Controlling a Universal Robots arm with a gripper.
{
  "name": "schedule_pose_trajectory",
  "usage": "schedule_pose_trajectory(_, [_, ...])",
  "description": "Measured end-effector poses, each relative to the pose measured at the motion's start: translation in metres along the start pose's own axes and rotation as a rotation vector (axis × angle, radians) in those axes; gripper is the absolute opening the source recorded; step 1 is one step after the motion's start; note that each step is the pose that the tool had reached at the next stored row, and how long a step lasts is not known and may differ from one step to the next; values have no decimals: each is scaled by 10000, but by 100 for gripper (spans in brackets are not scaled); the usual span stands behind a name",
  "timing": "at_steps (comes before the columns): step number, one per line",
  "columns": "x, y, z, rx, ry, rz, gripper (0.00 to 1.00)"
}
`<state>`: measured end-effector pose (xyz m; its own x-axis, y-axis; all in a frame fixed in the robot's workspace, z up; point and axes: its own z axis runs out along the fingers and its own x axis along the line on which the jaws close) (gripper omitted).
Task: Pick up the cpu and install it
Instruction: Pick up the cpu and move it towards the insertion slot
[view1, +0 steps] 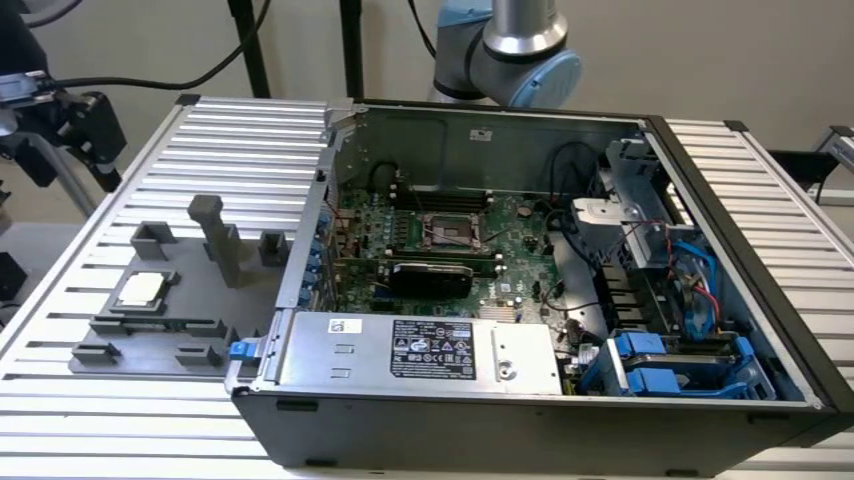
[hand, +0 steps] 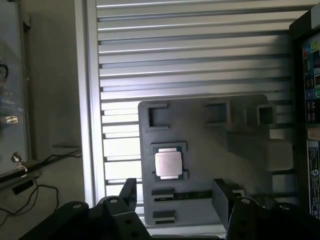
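The cpu (view1: 142, 290) is a small silvery square chip lying flat in a holder on the grey fixture plate (view1: 187, 310), at the exterior view's left of the open computer case. In the wrist view the cpu (hand: 167, 163) sits in its holder on the fixture plate (hand: 210, 135). My gripper (hand: 176, 199) hangs high above the plate. It is open, its two dark fingers (hand: 131, 192) spread wide with nothing between them. The dark motherboard socket (view1: 447, 230) with its metal frame lies inside the case.
The open computer case (view1: 534, 400) stands on a ribbed aluminium table (view1: 254, 120), with a power supply (view1: 427, 350), cables and blue drive bays (view1: 667, 370) inside. Grey fixture blocks (view1: 220, 240) rise from the plate. The arm's base (view1: 514, 50) stands behind the case.
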<state>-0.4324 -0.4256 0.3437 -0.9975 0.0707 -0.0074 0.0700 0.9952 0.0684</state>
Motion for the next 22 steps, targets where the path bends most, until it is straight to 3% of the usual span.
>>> schedule_pose_trajectory(22, [3,-27,400,-1,-1,0,71])
